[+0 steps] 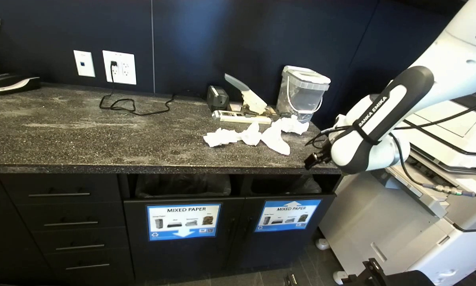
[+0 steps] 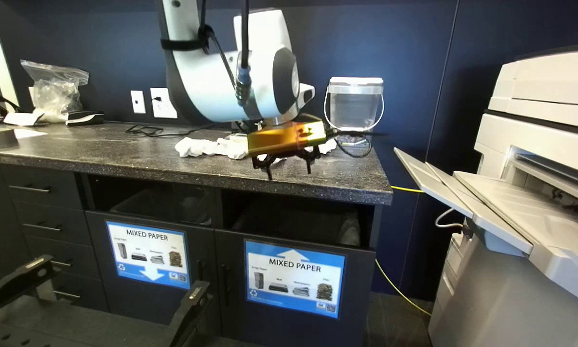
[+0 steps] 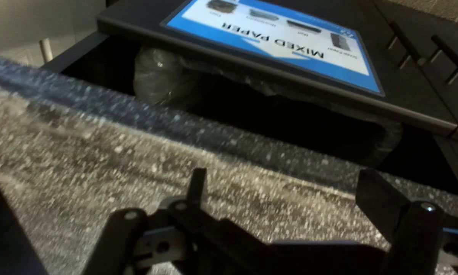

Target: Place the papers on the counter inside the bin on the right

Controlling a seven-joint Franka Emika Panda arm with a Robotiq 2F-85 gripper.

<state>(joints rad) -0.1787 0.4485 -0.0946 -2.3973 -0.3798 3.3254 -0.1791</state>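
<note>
Several crumpled white papers lie in a row on the dark speckled counter, near its right end. They also show in an exterior view, partly hidden behind my arm. The right bin, lined with clear plastic, stands in the cabinet opening under the counter's front edge; its liner shows in the wrist view. My gripper is open and empty. It is over the counter's front edge, above the right bin and in front of the papers, as an exterior view shows.
A left bin sits beside the right one. A clear lidded bucket, a stapler-like tool and a small black box stand behind the papers. A black cord lies on the counter. A printer stands to the right.
</note>
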